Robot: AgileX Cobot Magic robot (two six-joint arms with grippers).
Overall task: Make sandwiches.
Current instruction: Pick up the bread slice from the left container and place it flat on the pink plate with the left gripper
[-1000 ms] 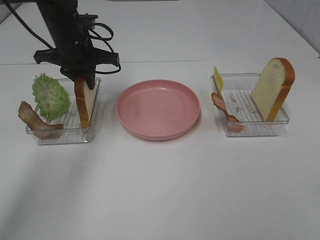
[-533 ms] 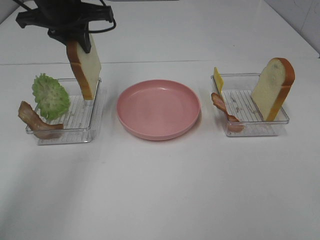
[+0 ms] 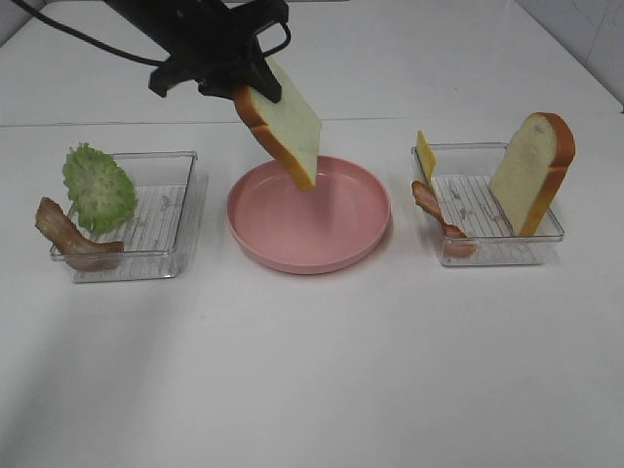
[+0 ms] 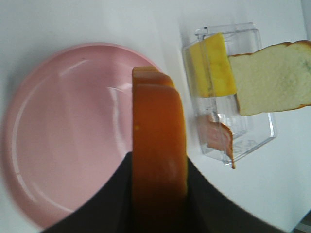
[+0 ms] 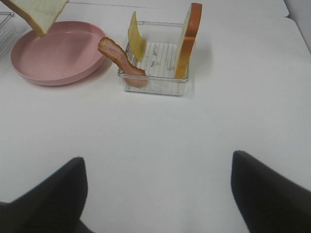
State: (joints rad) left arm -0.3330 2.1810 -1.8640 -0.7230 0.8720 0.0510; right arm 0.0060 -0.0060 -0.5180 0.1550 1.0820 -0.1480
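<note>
No stacked sandwich shows; the parts lie apart. My left gripper (image 3: 244,86) is shut on a white bread slice (image 3: 289,127) with an orange-brown crust and holds it tilted in the air over the pink plate (image 3: 292,261). The left wrist view shows the slice's crust (image 4: 158,155) edge-on between the fingers, above the plate (image 4: 58,145). A second bread slice (image 3: 534,171), a cheese slice (image 3: 425,154) and a bacon strip (image 3: 439,219) stand in the right tray (image 3: 507,252). My right gripper (image 5: 158,194) is open and empty above bare table in front of that tray (image 5: 155,86).
The left clear tray (image 3: 166,210) holds green lettuce (image 3: 97,187) and a bacon strip (image 3: 68,234) at its left side. The plate sits between the two trays. The table's back edge runs behind them.
My left gripper lifted the bread slice out of the left tray and carried it right, to over the pink plate, tilting it. The right side has not changed.
</note>
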